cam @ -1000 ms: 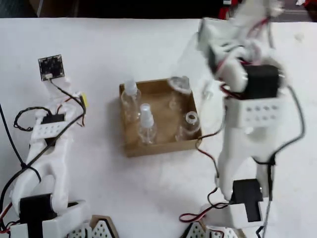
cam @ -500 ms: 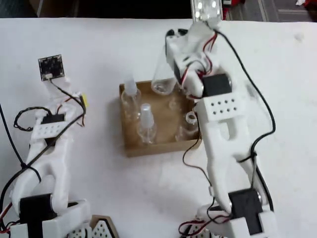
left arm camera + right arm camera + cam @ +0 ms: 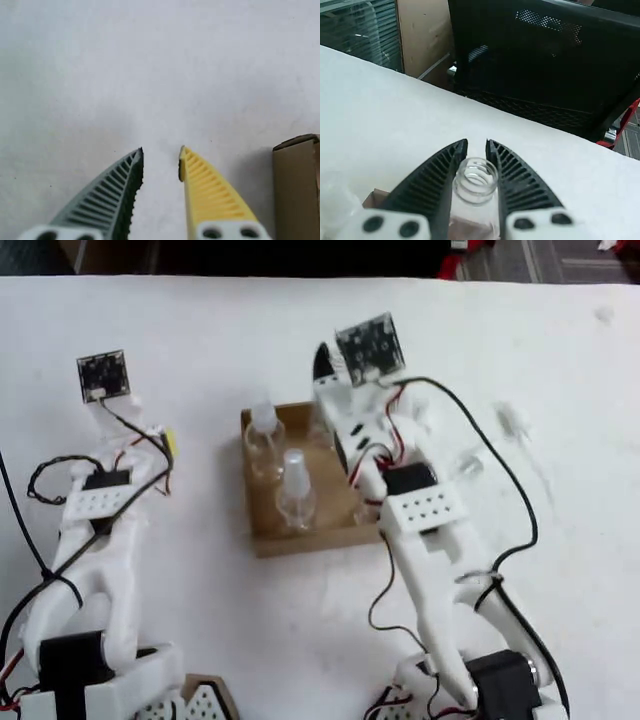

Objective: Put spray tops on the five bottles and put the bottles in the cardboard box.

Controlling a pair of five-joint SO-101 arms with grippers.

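Two capped bottles [image 3: 293, 490] stood in the cardboard box [image 3: 300, 540]. The right tool [image 3: 477, 143] clasped an uncapped bottle [image 3: 476, 182]; the left tool [image 3: 161, 150] gaped.

the right arm [image 3: 428, 512] covers the right side of the box [image 3: 300, 539]. the bottle [image 3: 476, 181] is cut off below the neck. clear bits [image 3: 511, 422] beside the arm are too blurry to tell.

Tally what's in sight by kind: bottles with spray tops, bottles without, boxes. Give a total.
Bottles with spray tops: 2
Bottle without a top: 1, held by the right gripper
Cardboard box: 1
Total in sight: 4
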